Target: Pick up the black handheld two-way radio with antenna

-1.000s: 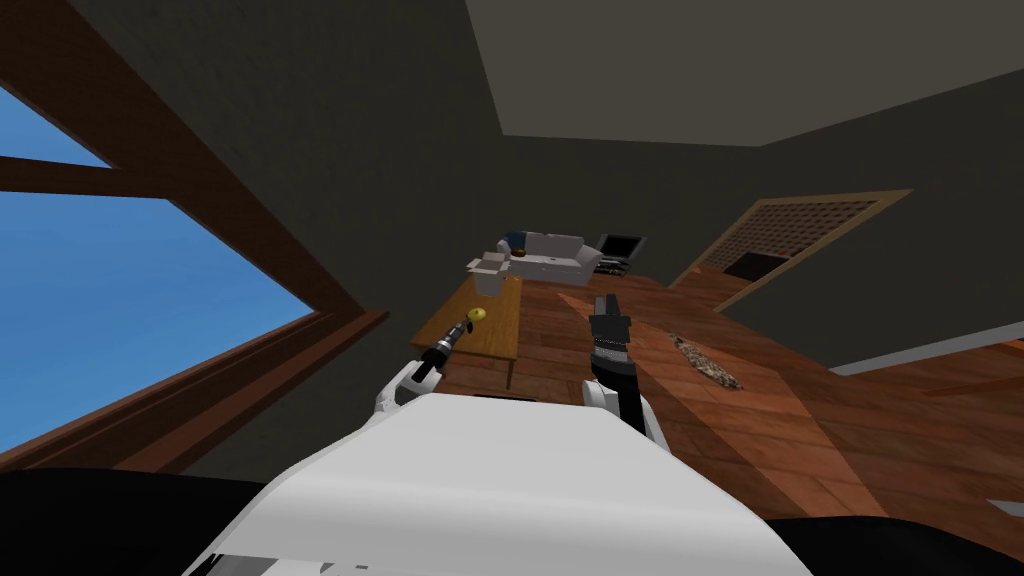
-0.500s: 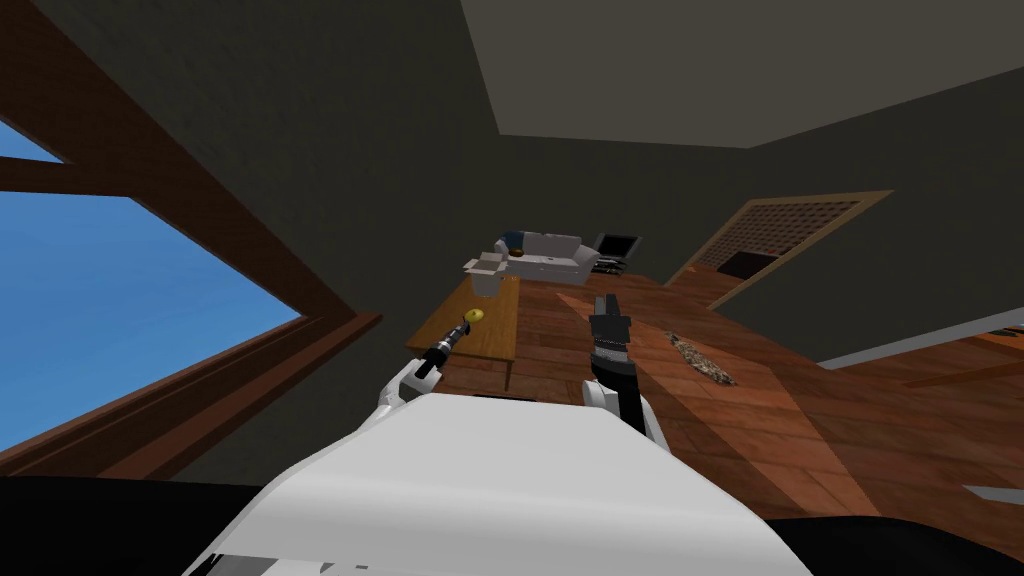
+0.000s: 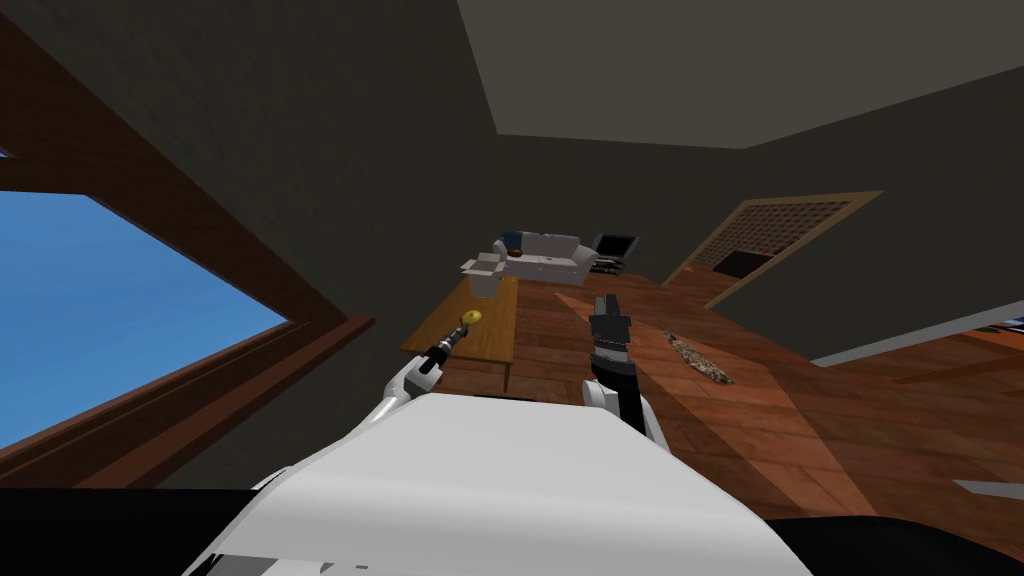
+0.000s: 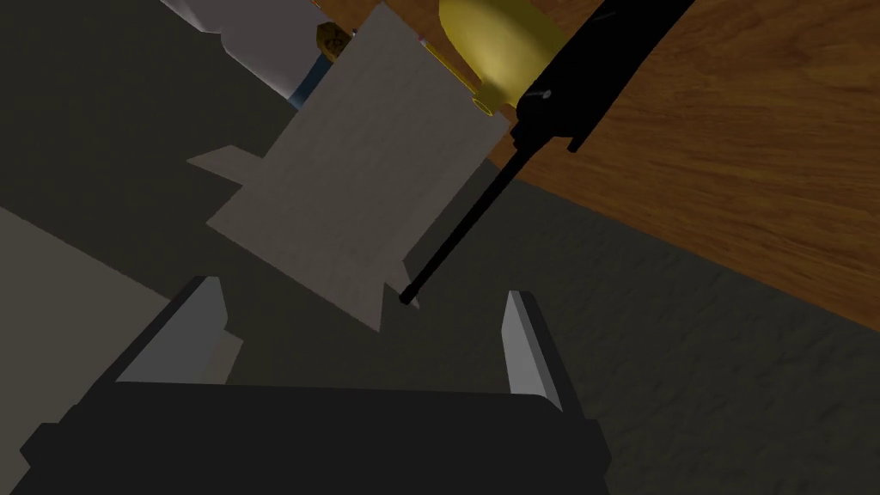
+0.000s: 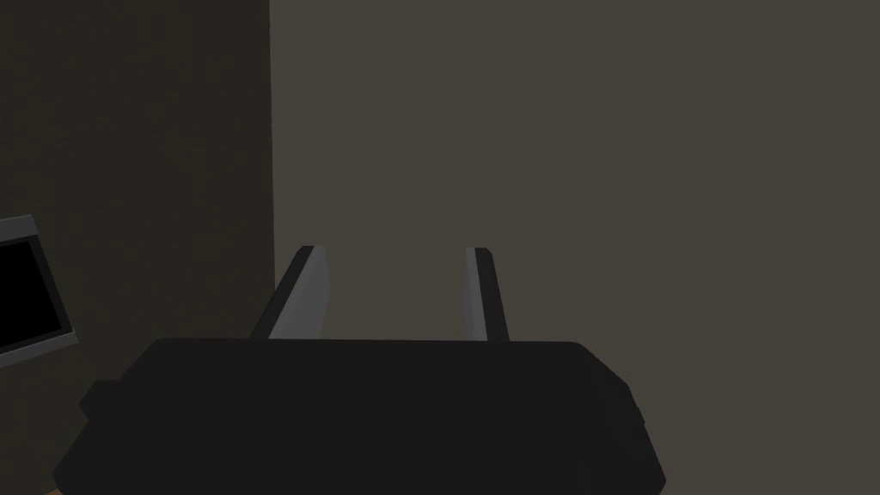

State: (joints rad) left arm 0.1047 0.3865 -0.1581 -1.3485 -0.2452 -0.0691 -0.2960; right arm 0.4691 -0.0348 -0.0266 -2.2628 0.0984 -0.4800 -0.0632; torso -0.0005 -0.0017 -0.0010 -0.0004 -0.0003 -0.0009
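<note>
Radio (image 4: 593, 77) on counter (image 4: 730, 172) near its edge, body part cut off; antenna (image 4: 464, 223) runs back toward left claw (image 4: 361, 331), tip just short of wide-spread fingers (image 4: 526, 344), long axis roughly in line with reach. Left arm nearer. Yellow bulb-shaped thing (image 4: 498, 43) tight beside radio, contact unclear. Grey box (image 4: 361, 189) behind. Right claw (image 3: 604, 303) parted, empty, off counter

place: home living room | evidence: white sofa (image 3: 548, 258), low wooden table (image 3: 495, 335), plank floor (image 3: 760, 400), window (image 3: 100, 310)
</note>
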